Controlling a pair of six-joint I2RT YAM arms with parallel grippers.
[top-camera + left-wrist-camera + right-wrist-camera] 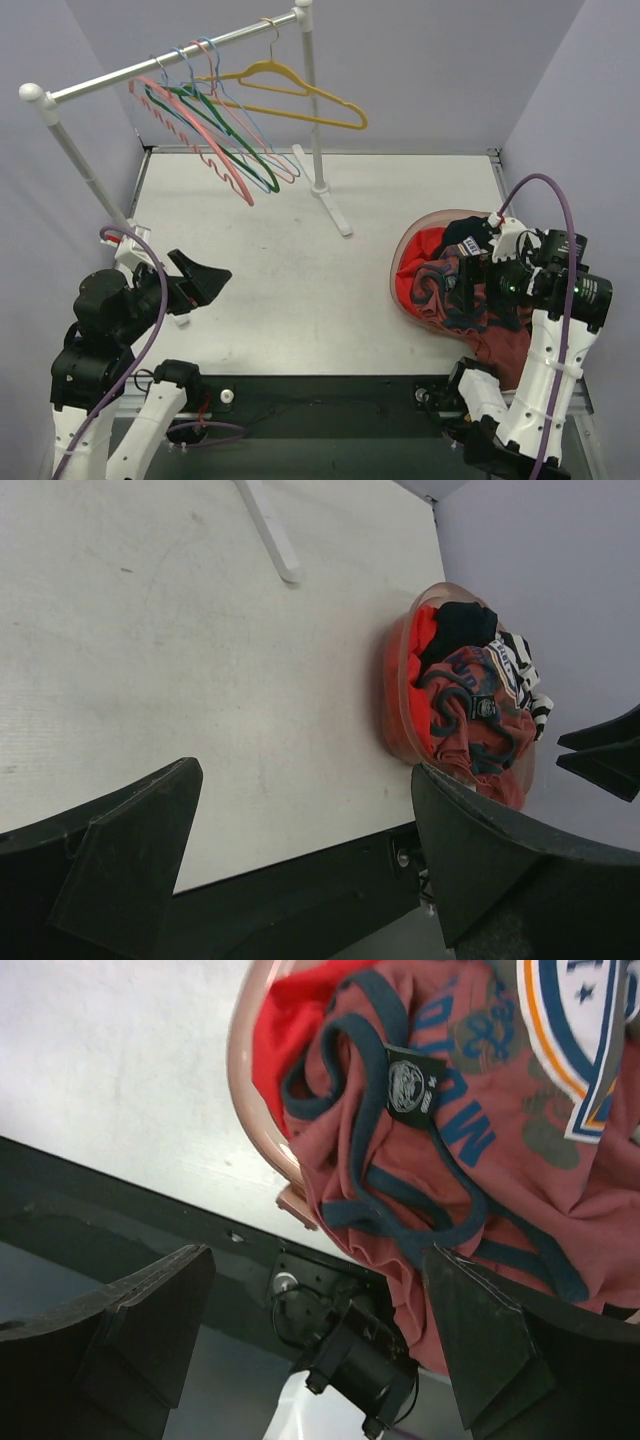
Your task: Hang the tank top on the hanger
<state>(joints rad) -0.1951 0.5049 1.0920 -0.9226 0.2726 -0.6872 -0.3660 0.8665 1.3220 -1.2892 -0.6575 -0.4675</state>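
Observation:
The rust-red tank top (pixel 500 352) with dark blue trim lies crumpled on top of the clothes in a pink basket (pixel 395 270) at the right, and part of it spills over the near rim. It also shows in the right wrist view (pixel 450 1140) and the left wrist view (pixel 470 730). The yellow hanger (pixel 290 85) hangs empty on the rack bar at the back. My right gripper (pixel 468 290) is open and empty just above the tank top (pixel 318 1260). My left gripper (pixel 200 280) is open and empty over the table's left side (pixel 305 780).
The basket also holds a bright red garment (pixel 418 262), a black one (pixel 462 232) and a striped one (pixel 525 675). Pink, green and blue hangers (pixel 215 140) hang left of the yellow one. The rack's post (pixel 312 100) and foot (pixel 335 212) stand mid-table.

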